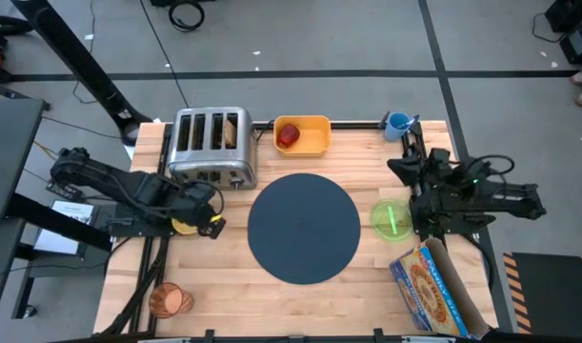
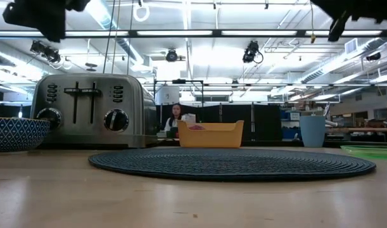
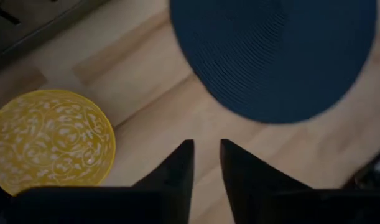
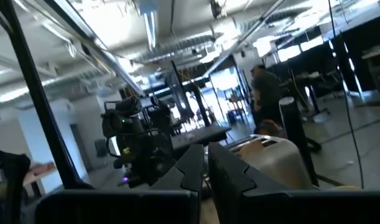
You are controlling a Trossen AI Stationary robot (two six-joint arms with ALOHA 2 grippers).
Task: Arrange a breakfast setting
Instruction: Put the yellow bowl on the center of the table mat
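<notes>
The left claw [image 3: 206, 155] is hovering at the counter's [image 1: 224, 286] left side with its fingers parted only a narrow slit and holding nothing, the small cereal bowl [image 3: 48, 138] sitting just beside it, off the round mat [image 1: 303, 227]. The right claw [image 4: 205, 163] is moving shut at the right, above the green plate [image 1: 391, 218]. To do this well, I'd say the left one should be opening wider, straddling the bowl's rim squarely, then carrying it level onto the mat.
</notes>
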